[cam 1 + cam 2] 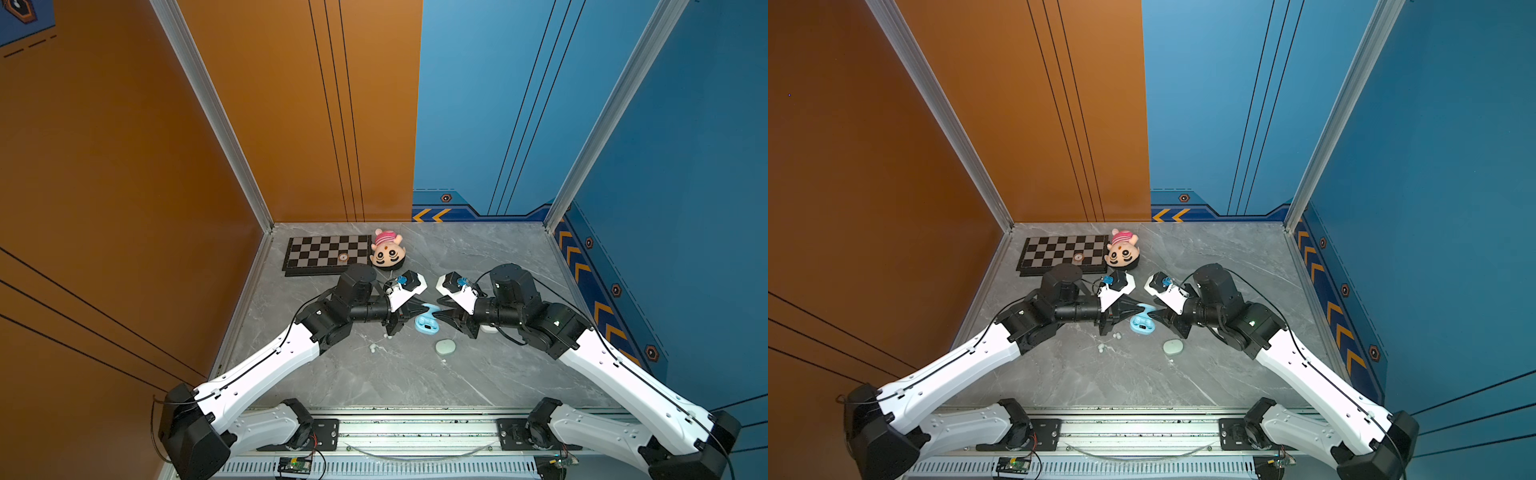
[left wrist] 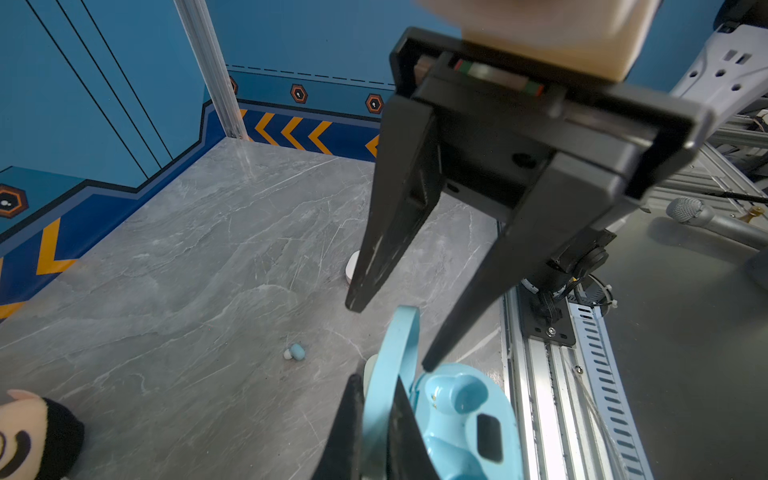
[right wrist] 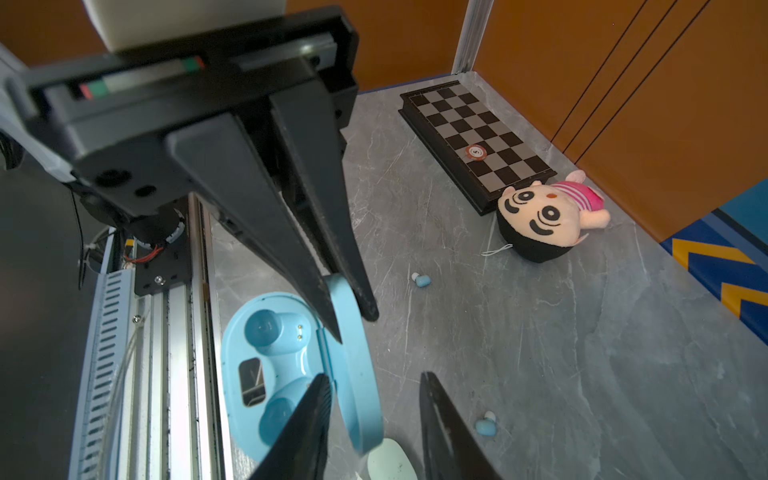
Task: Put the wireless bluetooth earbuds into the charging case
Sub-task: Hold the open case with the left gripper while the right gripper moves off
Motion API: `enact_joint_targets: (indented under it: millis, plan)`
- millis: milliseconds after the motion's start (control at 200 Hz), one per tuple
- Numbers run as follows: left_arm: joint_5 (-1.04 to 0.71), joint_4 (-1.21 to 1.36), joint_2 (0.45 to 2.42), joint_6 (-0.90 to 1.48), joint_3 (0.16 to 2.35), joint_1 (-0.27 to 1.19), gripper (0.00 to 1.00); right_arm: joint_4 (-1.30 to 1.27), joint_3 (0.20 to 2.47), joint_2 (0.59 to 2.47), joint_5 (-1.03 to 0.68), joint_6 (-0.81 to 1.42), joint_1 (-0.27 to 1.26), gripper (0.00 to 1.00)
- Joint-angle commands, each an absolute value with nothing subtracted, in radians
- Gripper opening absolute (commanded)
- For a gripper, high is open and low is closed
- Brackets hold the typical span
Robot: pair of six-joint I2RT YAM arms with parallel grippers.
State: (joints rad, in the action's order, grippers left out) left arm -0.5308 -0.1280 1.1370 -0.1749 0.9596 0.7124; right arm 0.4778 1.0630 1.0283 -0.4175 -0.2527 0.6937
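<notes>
while the chessboard (image 1: 328,253) and the plush doll (image 1: 388,251) lie at the far left of the grey table (image 1: 374,382), the doll just beside the board's right end, the work sits mid-table. the left gripper (image 1: 420,309) is pinched shut on the raised lid (image 1: 430,308) of the light blue charging case (image 1: 422,322), whose base hangs well above the table with its two wells facing up. nearer the rail than that gripper, white earbuds (image 1: 373,348) lie loose in two little clumps, too small to count, apart from the case. the right wrist view shows two light blue earbuds (image 3: 422,280) as well — both on the table on the doll's side of the lid, well apart from each other, neither touching the case. right of the case, the right gripper (image 1: 439,314) has its fingers parted, one on each side of the lid's edge — a clear gap shows at one finger, so it grips nothing. a closed pale green oval case (image 1: 445,346) lies near, toward the rail.
</notes>
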Motion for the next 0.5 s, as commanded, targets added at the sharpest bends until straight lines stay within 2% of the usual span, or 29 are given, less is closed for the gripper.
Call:
enact_joint_targets:
  millis: [0,60,250,390,496]
  plan:
    - [-0.460,-0.053,1.084,-0.094,0.895,0.674,0.00,0.411,1.066,0.974,-0.345,-0.092,0.682,0.54]
    - [-0.436,-0.016,1.061,-0.065,0.857,0.652,0.00,0.408,1.073,0.964,-0.287,0.017,0.671,0.58]
    - [-0.409,0.089,0.980,0.061,0.737,0.550,0.00,0.424,1.086,1.013,-0.267,0.379,0.616,0.56]
    - [-0.379,0.085,0.916,0.144,0.678,0.479,0.00,0.475,1.141,1.140,-0.253,0.439,0.626,0.53]
    - [-0.334,0.046,0.862,0.178,0.648,0.442,0.00,0.565,1.243,1.285,-0.164,0.446,0.644,0.50]
